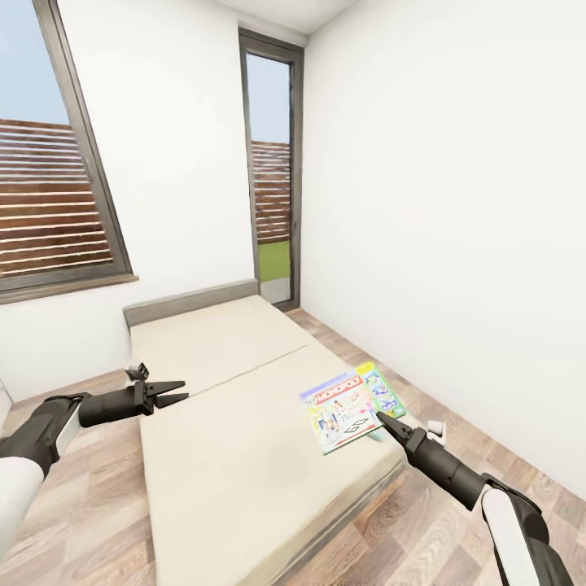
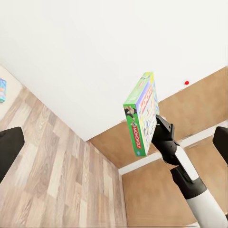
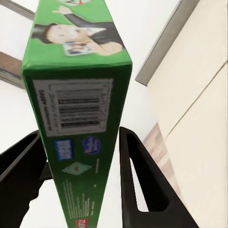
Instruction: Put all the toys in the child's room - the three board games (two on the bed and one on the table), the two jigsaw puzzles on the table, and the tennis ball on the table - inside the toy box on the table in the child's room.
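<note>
Room: white walls (image 1: 439, 203), plank floor (image 1: 81, 521), one wide window (image 1: 49, 163) and one narrow window (image 1: 273, 163) with a slatted fence outside.

Bed (image 1: 244, 423): cream mattress on a thin grey frame, foot corner towards me, headboard against the window wall. A seam crosses the mattress.

MONOPOLY box (image 1: 352, 404): in the head view it appears at the right edge of the bed, near the foot corner, printed face visible. In the left wrist view the box (image 2: 142, 114) stands clear of the mattress, green edge showing, held at one end by my right tool.

Right arm (image 1: 480, 496): reaches in from the right of the bed. My right tool (image 1: 381, 419) is closed on the box. In the right wrist view the two black fingers (image 3: 137, 185) sit on either side of the green barcode edge (image 3: 78, 142), pressing on the box's faces.

Left arm (image 1: 49, 427): extended over the floor at the left edge of the bed. My left tool (image 1: 175, 394) is spread apart and holds nothing; its fingers (image 2: 9, 147) frame the left wrist view with open space between them.

Red button (image 2: 186, 82): a small dot on the far wall.
</note>
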`<state>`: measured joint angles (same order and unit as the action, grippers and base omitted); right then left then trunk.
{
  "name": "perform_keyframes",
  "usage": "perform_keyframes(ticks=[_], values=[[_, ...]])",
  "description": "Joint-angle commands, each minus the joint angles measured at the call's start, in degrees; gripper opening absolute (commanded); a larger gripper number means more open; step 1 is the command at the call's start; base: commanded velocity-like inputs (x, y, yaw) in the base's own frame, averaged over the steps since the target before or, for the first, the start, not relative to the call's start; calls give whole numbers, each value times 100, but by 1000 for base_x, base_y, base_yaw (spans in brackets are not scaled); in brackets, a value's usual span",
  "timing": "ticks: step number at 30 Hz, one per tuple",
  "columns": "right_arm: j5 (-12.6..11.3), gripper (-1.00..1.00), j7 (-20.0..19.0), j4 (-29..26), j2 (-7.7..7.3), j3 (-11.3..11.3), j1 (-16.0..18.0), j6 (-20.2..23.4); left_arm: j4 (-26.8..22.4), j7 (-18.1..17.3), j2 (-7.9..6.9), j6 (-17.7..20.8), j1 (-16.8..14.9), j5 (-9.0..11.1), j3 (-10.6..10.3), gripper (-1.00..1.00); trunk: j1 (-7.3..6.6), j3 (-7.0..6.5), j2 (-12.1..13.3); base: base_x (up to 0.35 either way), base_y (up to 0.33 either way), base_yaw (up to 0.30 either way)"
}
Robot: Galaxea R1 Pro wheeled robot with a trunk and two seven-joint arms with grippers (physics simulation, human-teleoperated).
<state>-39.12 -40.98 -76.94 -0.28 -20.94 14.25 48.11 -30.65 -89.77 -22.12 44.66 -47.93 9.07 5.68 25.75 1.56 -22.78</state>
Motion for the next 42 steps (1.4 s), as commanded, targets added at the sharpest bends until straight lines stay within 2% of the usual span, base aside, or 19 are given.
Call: perform_keyframes(ticks=[1,34,42], values=[[-34,-100,-15,1,2,-8,8,41,-3,-23,-2,62,-4,-2,-1,100,4,13,-14,0,0,-279],[-43,-100,36,39,10,-15,8,23,-3,-23,-2,69,-3,-2,-22,100,4,25,-14,0,0,-279],[-42,-100,38,42,5,-76,8,24,-3,-23,2,69,-3,-2,-22,100,4,56,-14,0,0,-263]])
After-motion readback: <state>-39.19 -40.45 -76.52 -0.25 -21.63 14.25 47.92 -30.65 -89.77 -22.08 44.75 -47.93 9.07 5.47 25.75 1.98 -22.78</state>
